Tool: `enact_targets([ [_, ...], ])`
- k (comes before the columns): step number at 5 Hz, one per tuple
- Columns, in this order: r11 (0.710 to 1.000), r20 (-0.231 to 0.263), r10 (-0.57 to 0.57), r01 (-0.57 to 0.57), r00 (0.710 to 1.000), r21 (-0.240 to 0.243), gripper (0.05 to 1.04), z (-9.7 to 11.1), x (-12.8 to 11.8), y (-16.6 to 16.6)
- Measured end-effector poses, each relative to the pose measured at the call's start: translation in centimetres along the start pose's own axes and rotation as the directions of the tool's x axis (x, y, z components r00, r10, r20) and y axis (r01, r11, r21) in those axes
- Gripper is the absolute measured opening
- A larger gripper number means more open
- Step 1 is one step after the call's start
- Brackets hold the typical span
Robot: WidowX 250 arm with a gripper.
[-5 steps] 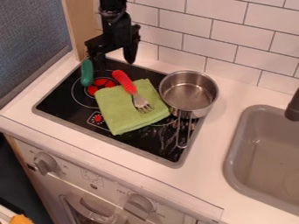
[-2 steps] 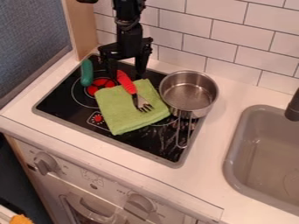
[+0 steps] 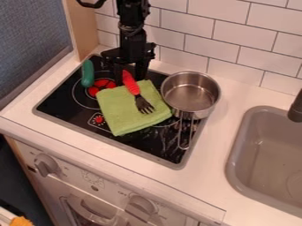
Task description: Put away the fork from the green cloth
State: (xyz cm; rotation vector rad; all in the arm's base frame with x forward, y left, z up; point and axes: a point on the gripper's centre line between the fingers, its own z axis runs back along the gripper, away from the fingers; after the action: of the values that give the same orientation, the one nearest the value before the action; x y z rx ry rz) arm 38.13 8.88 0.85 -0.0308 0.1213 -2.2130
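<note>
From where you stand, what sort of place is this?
Probably a toy kitchen: there's a black stovetop with a metal pot, and a grey sink set into the counter.

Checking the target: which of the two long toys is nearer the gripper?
The red-handled fork on the cloth, right at the gripper; the green toy lies farther off.

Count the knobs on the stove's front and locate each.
2. The left knob is near the left end of the front panel; the right knob is lower in the picture. Any beyond the bottom edge would be hidden.
</note>
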Motion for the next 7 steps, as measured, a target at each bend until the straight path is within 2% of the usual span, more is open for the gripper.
enact_targets([
  [1,1.0,0.0,0.001,-0.001,1.0,0.0,0.437,-0.2,0.1,-0.1],
  [3,1.0,-0.003,-0.011,0.011,1.0,0.015,0.429,-0.1,0.2,0.1],
  [5,0.998,-0.027,-0.014,0.015,1.0,0.056,0.429,1.1,0.0,0.2],
  [6,0.996,-0.075,-0.015,0.021,0.997,0.083,0.429,4.3,-0.5,-0.4],
  [7,0.992,-0.086,0.021,-0.01,0.996,0.125,0.429,6.2,-0.6,-2.6],
])
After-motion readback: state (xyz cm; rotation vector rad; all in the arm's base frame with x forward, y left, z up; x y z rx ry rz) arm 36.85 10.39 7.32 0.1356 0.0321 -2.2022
